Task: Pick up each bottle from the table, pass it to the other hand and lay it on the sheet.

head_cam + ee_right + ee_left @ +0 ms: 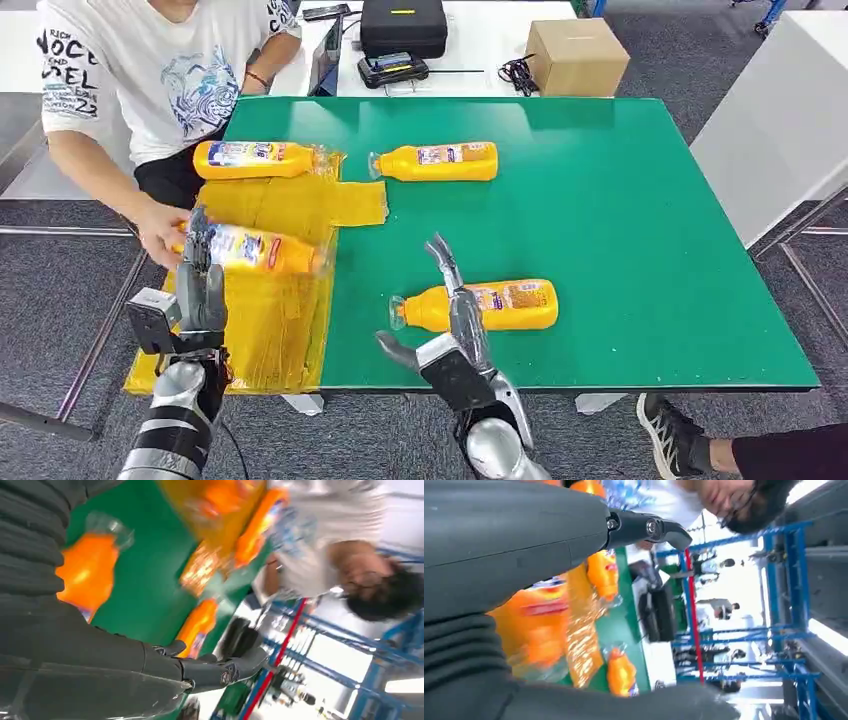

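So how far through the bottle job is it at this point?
One bottle already lies at the far end of the yellow sheet. The left hand is at a second bottle over the sheet, and a person's hand touches it too. Two remain on the green table: the far bottle and the near bottle under the open right hand.

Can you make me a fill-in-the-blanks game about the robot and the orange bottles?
1. The table mat is the colour ____.
2. The number of orange bottles in the head view is ____.
3. The bottle by the left hand lies on the yellow ____.
4. The right hand has its fingers spread ____ beside the nearest bottle.

Missing words: green; four; sheet; open
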Available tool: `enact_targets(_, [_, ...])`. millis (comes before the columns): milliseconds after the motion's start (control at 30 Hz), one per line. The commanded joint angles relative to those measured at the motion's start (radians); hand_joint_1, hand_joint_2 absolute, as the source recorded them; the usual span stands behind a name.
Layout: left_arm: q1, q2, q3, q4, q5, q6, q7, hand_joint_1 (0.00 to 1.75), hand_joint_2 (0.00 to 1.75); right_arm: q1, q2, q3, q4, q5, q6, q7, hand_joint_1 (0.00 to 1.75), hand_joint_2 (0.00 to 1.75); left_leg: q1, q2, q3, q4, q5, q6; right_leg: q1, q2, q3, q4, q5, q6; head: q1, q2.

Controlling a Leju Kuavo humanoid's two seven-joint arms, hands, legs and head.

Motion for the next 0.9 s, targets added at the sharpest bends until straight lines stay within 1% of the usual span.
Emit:
enact_targets(33, [0.118,-0.045,-0.019,-0.207,-0.031,0.123,-0.019,0.00,1.75,-0.138,-0.159,-0.118,0.169,0.152,-0.006,0.132,0.00,1.75,0.002,0.004,0.003,0.000,-0.002,-0.001,0.002,0.004,0.004,-0.003,0.001,-0.002,0.000,0.000])
enact_targets(67, [0.123,-0.042,-0.028,-0.205,-0.031,0.130,-0.019,0.00,1.75,-0.146,-0.162,-0.128,0.185,0.157,0.010,0.139,0.00,1.75,0.003,0.005,0.004,0.000,-0.002,-0.001,0.003,0.004,0.006,-0.004,0.001,-0.002,0.000,0.000])
enact_targets(100, [0.137,-0.045,-0.033,-0.196,-0.042,0.137,-0.019,0.00,1.75,-0.155,-0.191,-0.120,0.206,0.199,0.033,0.168,0.00,1.75,0.001,0.003,0.003,-0.001,-0.001,-0.001,0.001,0.002,0.004,-0.003,0.001,-0.001,0.000,0.000])
enact_targets(167, [0.149,-0.047,-0.036,-0.204,-0.041,0.140,-0.019,0.00,1.75,-0.152,-0.200,-0.128,0.214,0.197,0.034,0.165,0.00,1.75,0.000,0.002,0.003,-0.001,-0.001,-0.001,0.001,0.002,0.004,-0.003,0.001,-0.001,0.000,0.000])
enact_targets(233, [0.156,-0.038,-0.051,-0.197,-0.045,0.145,-0.019,0.00,1.75,-0.160,-0.201,-0.132,0.229,0.222,0.050,0.185,0.00,1.75,0.001,0.002,0.004,0.000,-0.002,-0.002,0.001,0.001,0.005,-0.003,0.000,-0.002,0.000,0.000])
enact_targets(267, [0.154,-0.042,-0.044,-0.160,-0.033,0.128,-0.019,0.00,1.75,-0.180,-0.216,-0.128,0.245,0.250,0.059,0.211,0.00,1.75,-0.001,0.000,0.001,0.000,-0.001,-0.001,0.000,0.000,0.002,-0.002,0.000,-0.001,0.001,0.000])
enact_targets(300, [0.154,-0.046,-0.043,-0.140,-0.041,0.120,-0.019,0.00,1.75,-0.214,-0.230,-0.129,0.281,0.253,0.085,0.225,0.00,1.75,0.001,0.002,0.003,0.000,-0.002,-0.002,0.001,0.002,0.004,-0.003,0.000,-0.002,0.000,0.000])
enact_targets(333, [0.155,-0.048,-0.046,-0.125,-0.044,0.115,-0.019,0.00,1.75,-0.234,-0.236,-0.129,0.306,0.253,0.109,0.237,0.00,1.75,0.000,0.002,0.002,0.000,-0.001,-0.001,0.000,0.002,0.003,-0.003,0.000,-0.002,0.000,0.000])
enact_targets(400, [0.157,-0.051,-0.050,-0.121,-0.050,0.116,-0.019,0.00,1.75,-0.259,-0.242,-0.128,0.336,0.254,0.126,0.239,0.00,1.75,0.001,0.004,0.003,0.000,-0.002,-0.002,0.001,0.004,0.004,-0.003,0.001,-0.003,0.000,0.000])
enact_targets(433, [0.153,-0.054,-0.058,-0.098,-0.061,0.112,-0.019,0.00,1.75,-0.286,-0.244,-0.123,0.382,0.258,0.145,0.241,0.00,1.75,0.000,0.003,0.002,0.000,-0.001,-0.001,0.000,0.002,0.002,-0.002,0.001,-0.002,0.000,0.000])
enact_targets(467, [0.153,-0.054,-0.058,-0.098,-0.061,0.112,-0.019,0.00,1.75,-0.286,-0.244,-0.123,0.382,0.258,0.145,0.241,0.00,1.75,0.000,0.003,0.002,0.000,-0.001,-0.001,0.000,0.003,0.002,-0.002,0.001,-0.002,0.000,0.000])
enact_targets(533, [0.140,-0.055,-0.076,-0.059,-0.090,0.117,-0.019,0.00,1.75,-0.326,-0.241,-0.114,0.450,0.240,0.200,0.249,0.00,1.75,-0.001,0.002,0.001,0.000,0.000,-0.001,0.000,0.002,0.001,-0.002,0.001,-0.001,0.000,0.000])
enact_targets(600, [0.129,-0.058,-0.077,-0.042,-0.094,0.117,-0.019,0.00,1.75,-0.348,-0.245,-0.103,0.491,0.236,0.218,0.252,0.00,1.75,0.000,0.003,0.002,0.000,-0.001,-0.001,0.000,0.002,0.002,-0.002,0.001,-0.002,0.000,0.000])
enact_targets(633, [0.122,-0.055,-0.086,-0.031,-0.101,0.112,-0.019,0.00,1.75,-0.373,-0.251,-0.089,0.538,0.209,0.273,0.244,0.00,1.75,0.000,0.002,0.002,-0.001,0.000,-0.001,0.000,0.002,0.002,-0.002,0.001,-0.001,0.000,0.000])
enact_targets(733, [0.122,-0.048,-0.115,-0.071,-0.111,0.161,-0.019,0.00,1.75,-0.419,-0.271,-0.065,0.605,0.181,0.328,0.232,0.00,1.75,0.000,0.002,0.001,0.000,-0.001,-0.001,0.001,0.002,0.002,-0.002,0.001,-0.001,0.000,0.000])
enact_targets(900, [0.122,-0.047,-0.115,-0.071,-0.092,0.154,-0.019,0.00,1.75,-0.429,-0.274,-0.059,0.619,0.164,0.350,0.228,0.00,1.75,0.000,0.002,0.001,0.001,-0.001,-0.001,0.000,0.001,0.001,-0.001,0.000,-0.002,0.000,0.000])
